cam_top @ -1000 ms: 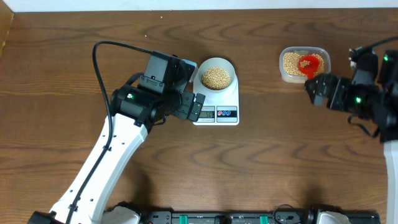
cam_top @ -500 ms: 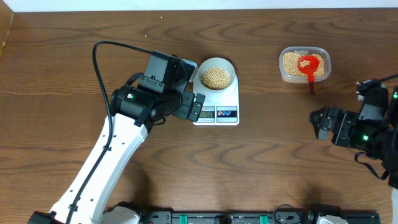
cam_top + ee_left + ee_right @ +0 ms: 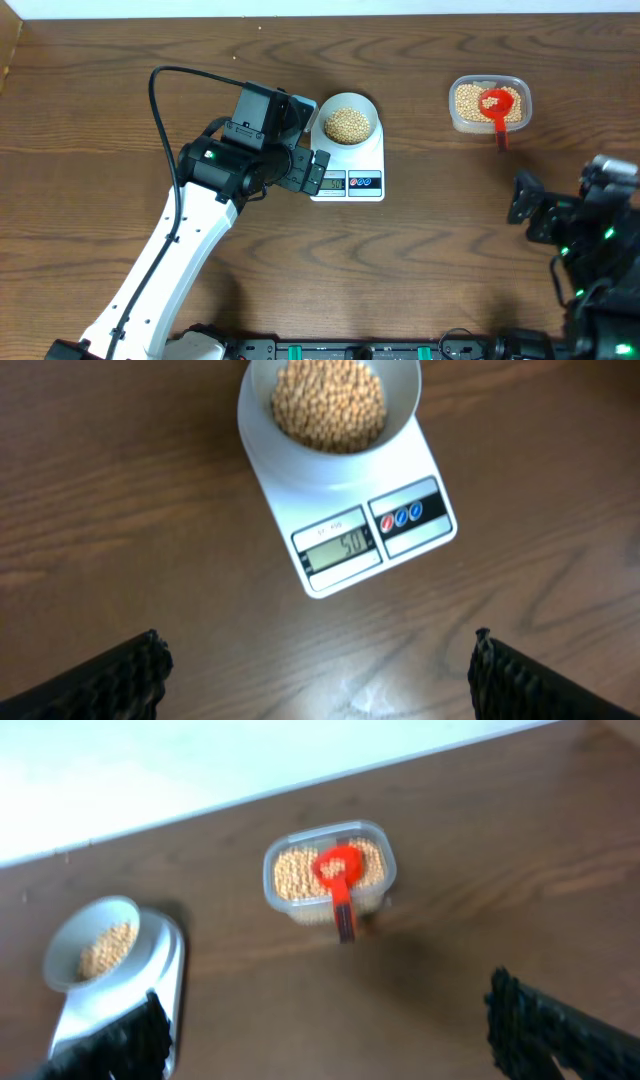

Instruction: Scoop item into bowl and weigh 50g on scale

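Observation:
The white bowl stands on the white scale, heaped with tan beans. In the left wrist view the scale reads 50 on its display, and the bowl holds the beans. My left gripper hovers open just left of the scale, nothing between its fingers. My right gripper is open and empty at the right, well in front of the clear tub. A red scoop lies in the tub on more beans.
The right wrist view shows the tub with the scoop ahead, near the table's far edge. The bowl on the scale lies to the left. Bare brown wood separates scale and tub.
My right gripper has drawn back from the scoop's handle toward the table's near edge. The scoop stays in the tub. The left arm has not moved.

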